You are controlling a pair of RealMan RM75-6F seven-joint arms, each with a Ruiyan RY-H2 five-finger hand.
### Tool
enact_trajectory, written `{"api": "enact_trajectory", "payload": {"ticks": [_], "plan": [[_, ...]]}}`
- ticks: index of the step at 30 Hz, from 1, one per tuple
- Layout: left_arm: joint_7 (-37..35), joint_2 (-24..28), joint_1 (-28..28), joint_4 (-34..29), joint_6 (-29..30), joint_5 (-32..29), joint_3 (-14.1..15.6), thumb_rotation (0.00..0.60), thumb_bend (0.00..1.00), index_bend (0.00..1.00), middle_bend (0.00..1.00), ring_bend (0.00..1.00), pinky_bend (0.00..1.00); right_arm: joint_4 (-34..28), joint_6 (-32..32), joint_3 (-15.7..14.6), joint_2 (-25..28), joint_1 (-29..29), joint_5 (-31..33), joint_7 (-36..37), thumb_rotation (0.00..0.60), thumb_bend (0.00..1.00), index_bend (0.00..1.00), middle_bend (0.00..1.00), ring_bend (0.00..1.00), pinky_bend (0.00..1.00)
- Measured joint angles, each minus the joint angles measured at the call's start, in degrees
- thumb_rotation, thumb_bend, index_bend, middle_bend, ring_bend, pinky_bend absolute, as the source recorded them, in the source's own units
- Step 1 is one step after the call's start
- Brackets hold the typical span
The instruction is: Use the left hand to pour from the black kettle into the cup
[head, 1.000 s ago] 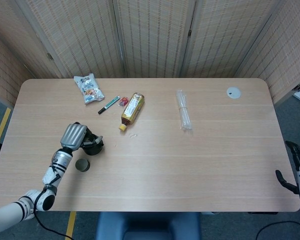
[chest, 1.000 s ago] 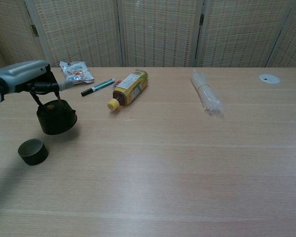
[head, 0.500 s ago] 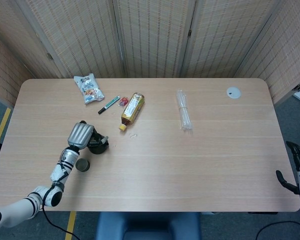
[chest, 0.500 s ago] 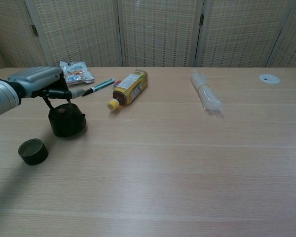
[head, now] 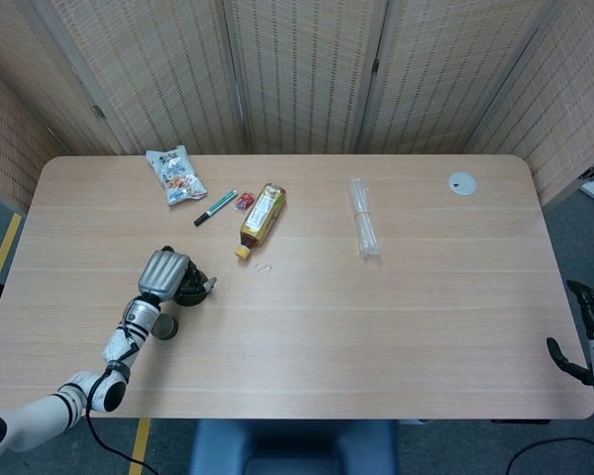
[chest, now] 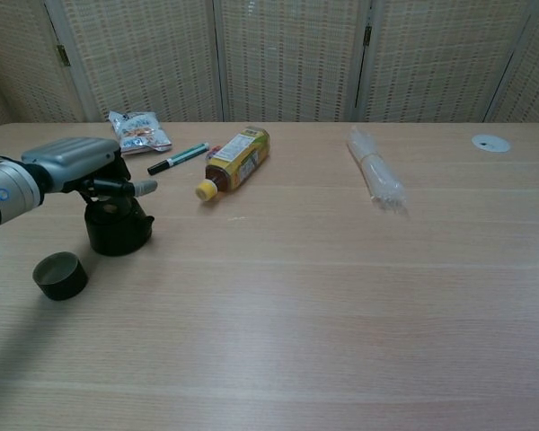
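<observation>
My left hand (chest: 76,163) is over the top of the black kettle (chest: 117,226), which stands upright on the table (chest: 341,296). The cup (chest: 59,275) sits just beside the kettle, toward my side. Beyond the kettle lie a marker (chest: 177,159), a tea bottle (chest: 235,160) and a snack bag (chest: 137,130). My right hand (head: 586,332) hangs off the table's edge, fingers spread, holding nothing.

Black kettle (chest: 117,229), dark cup (chest: 59,276), silver-grey left hand (chest: 76,166), pale woodgrain table (chest: 341,296).

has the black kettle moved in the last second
Yes. The black kettle has shifted right, away from the cup and toward the bottle, and now sits on the table, left hand over it.
</observation>
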Motion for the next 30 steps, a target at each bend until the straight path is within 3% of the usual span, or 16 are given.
{"api": "enact_trajectory", "payload": {"ticks": [8, 15, 19, 25, 28, 30], "plan": [[0.2, 1.6, 0.3, -3.3, -0.5, -1.7, -0.6, 0.147, 0.29, 0.46, 0.41, 0.29, 0.18, -0.2, 0.3, 0.0, 0.2, -0.2, 0.0, 0.1, 0.6, 0.35, 0.08, 0.17, 0.23, 0.0], [-1.3, 4.4, 1.8, -7.7, 2.0, -2.4, -1.9, 0.149, 0.29, 0.42, 0.41, 0.28, 0.17, -0.2, 0.1, 0.3, 1.5, 0.1, -0.3, 0.6, 0.6, 0.35, 0.08, 0.17, 0.23, 0.0], [-1.5, 7.9, 3.9, -12.5, 4.4, -4.0, -2.6, 0.36, 0.29, 0.42, 0.41, 0.28, 0.17, -0.3, -1.6, 0.0, 2.9, 0.9, -1.1, 2.7, 0.6, 0.35, 0.08, 0.17, 0.21, 0.0], [0.4, 14.5, 9.6, -21.1, 10.9, -6.9, -2.6, 0.429, 0.3, 0.42, 0.41, 0.28, 0.15, 0.4, -6.7, -0.8, 5.1, 3.7, -2.7, 6.5, 0.6, 0.35, 0.1, 0.19, 0.18, 0.0], [1.5, 17.8, 13.0, -25.4, 14.8, -7.4, -1.8, 0.555, 0.31, 0.42, 0.41, 0.27, 0.14, 1.0, -8.5, -0.9, 5.4, 5.1, -2.9, 7.4, 0.6, 0.35, 0.1, 0.21, 0.18, 0.0], [2.3, 19.7, 14.9, -27.7, 17.4, -7.2, -1.0, 0.597, 0.31, 0.42, 0.41, 0.27, 0.12, 1.3, -9.0, -0.9, 5.0, 5.6, -2.9, 7.8, 0.6, 0.35, 0.11, 0.21, 0.18, 0.0]]}}
